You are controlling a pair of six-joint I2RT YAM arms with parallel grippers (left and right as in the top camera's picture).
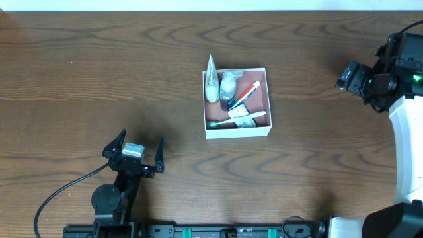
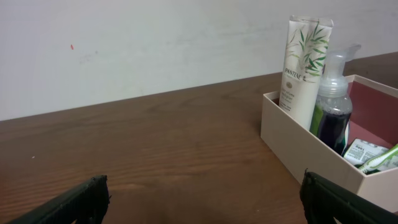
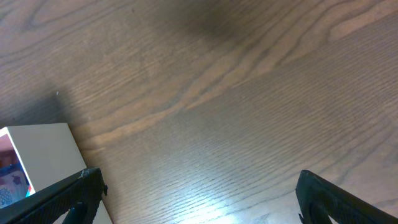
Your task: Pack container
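The container (image 1: 238, 131) is a square white-walled box with a reddish-brown floor at the table's middle. Inside it are a white Pantene tube (image 1: 211, 82), a clear pump bottle (image 1: 229, 82), a red and white tube (image 1: 246, 92) and a green-headed toothbrush (image 1: 238, 119). My left gripper (image 1: 137, 151) is open and empty, well to the front left of the container. The left wrist view shows the container (image 2: 298, 152), tube (image 2: 305, 68) and bottle (image 2: 334, 106) ahead right of the jaws (image 2: 202, 186). My right gripper (image 1: 353, 76) is far right, open and empty (image 3: 199, 180), with the container's corner (image 3: 43, 149) at left.
The brown wooden table (image 1: 99, 73) runs to a pale wall at the back (image 2: 155, 43). A black cable (image 1: 59, 195) trails from the left gripper at the front left. The right arm's white body (image 1: 403, 145) stands along the right edge.
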